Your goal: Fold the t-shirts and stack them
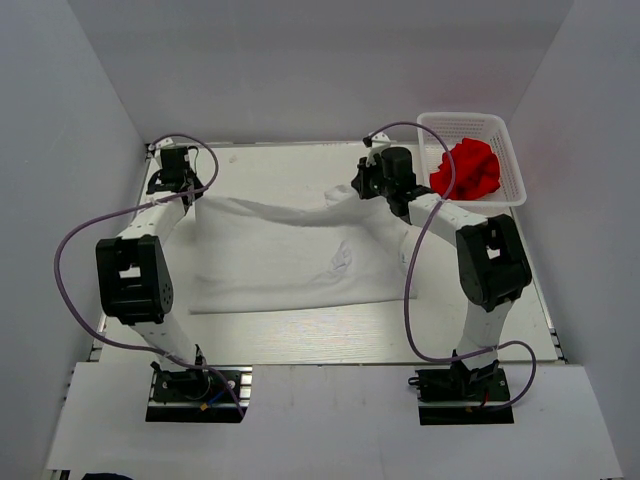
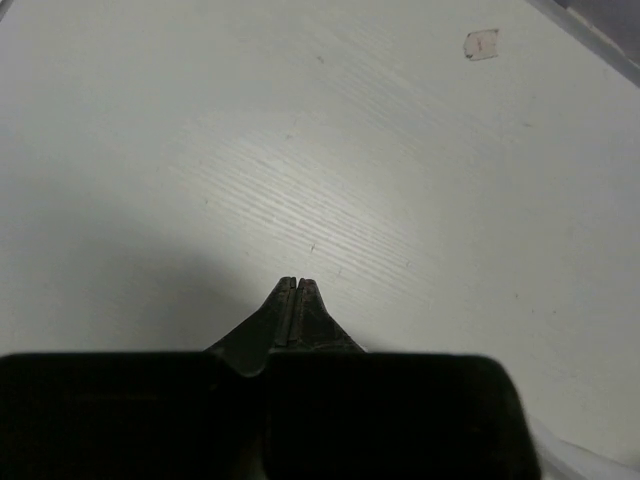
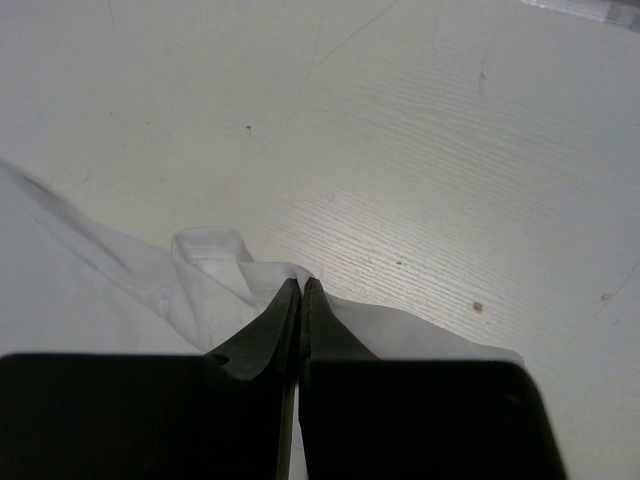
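The white t-shirt [image 1: 280, 260] lies spread on the table, its far edge lifted and stretched between my two grippers. My left gripper [image 1: 186, 192] is shut at the shirt's far left corner. In the left wrist view the jaws [image 2: 297, 281] are pressed together, and only a strip of white cloth [image 2: 592, 462] shows at the lower right. My right gripper [image 1: 362, 190] is shut on the far right corner. The right wrist view shows white cloth [image 3: 120, 290] pinched at its tips [image 3: 301, 283]. The red t-shirt [image 1: 468, 168] lies crumpled in the basket.
The white mesh basket [image 1: 470, 118] stands at the far right corner of the table, close to the right arm. White walls close in the table on the left, right and back. A small tape scrap [image 2: 481, 44] lies on the table ahead of the left gripper.
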